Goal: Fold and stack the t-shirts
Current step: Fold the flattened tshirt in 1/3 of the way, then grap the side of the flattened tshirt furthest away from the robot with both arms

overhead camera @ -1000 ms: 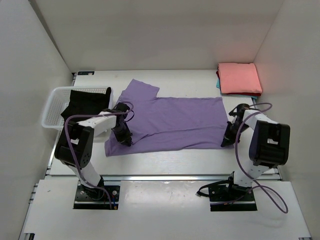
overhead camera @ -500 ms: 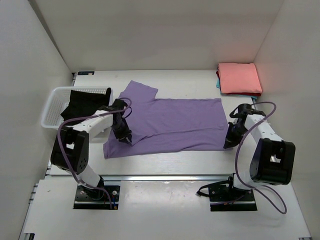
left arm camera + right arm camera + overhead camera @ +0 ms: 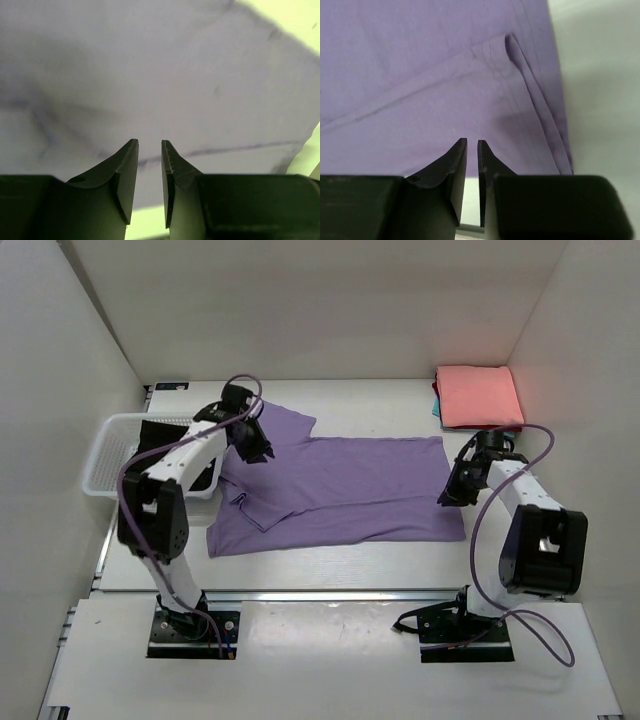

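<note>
The lilac t-shirt [image 3: 345, 485] lies spread flat across the table, with a small fold near its lower left [image 3: 245, 508]. My left gripper [image 3: 262, 453] hovers over its far-left sleeve, jaws slightly apart and holding nothing [image 3: 150, 142]. My right gripper [image 3: 446, 497] is at the shirt's right hem, jaws a narrow slit apart with no cloth between them [image 3: 472, 141]. The hem [image 3: 540, 115] lies flat beneath it. A folded salmon-pink t-shirt [image 3: 480, 396] sits at the far right on a teal one [image 3: 437, 408]. The black t-shirt [image 3: 160, 430] lies in the basket, partly hidden by my left arm.
A white lattice basket [image 3: 98, 465] stands at the left edge of the table. White walls close in the left, back and right sides. The metal rail of the table's front edge [image 3: 330, 594] runs just beyond the arm bases.
My left gripper has left the shirt's lower left corner and moved far up to the sleeve, opening on the way. My right gripper has opened off the right hem and shifted slightly farther.
</note>
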Available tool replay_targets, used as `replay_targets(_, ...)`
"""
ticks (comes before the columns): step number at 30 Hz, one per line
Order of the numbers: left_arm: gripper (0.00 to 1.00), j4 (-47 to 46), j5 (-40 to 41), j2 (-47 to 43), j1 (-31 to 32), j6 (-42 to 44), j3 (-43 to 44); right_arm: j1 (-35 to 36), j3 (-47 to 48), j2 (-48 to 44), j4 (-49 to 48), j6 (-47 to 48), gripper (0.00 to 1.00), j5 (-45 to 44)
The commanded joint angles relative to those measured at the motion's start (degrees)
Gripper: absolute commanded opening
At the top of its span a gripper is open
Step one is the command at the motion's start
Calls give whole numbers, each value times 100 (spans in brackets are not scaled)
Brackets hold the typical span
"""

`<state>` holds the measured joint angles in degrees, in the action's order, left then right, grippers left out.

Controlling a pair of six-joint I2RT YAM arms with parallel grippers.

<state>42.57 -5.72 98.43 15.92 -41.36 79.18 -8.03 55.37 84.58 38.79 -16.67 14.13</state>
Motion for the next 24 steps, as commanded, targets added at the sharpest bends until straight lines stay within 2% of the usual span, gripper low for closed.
replay_targets(1,36,-12,9,745,86,190,668,117,201,454,-504,-214,12,64)
replay_targets(3,37,-20,-78,1019,121,173,1036,161,420,769,-407,-214,12,-286)
replay_targets(7,36,-143,-184,1695,297,208,1836,100,597,885,-608,-319,17,-446)
replay_targets(16,34,-503,-702,2716,473,-20,2400,109,817,1034,-987,198,26,-578)
replay_targets(21,33,-539,-738,2997,508,-143,2594,-58,1106,1526,-680,269,31,-614)
replay_targets(24,33,-521,-747,3094,482,-187,2708,-14,1282,1746,-452,374,30,-710)
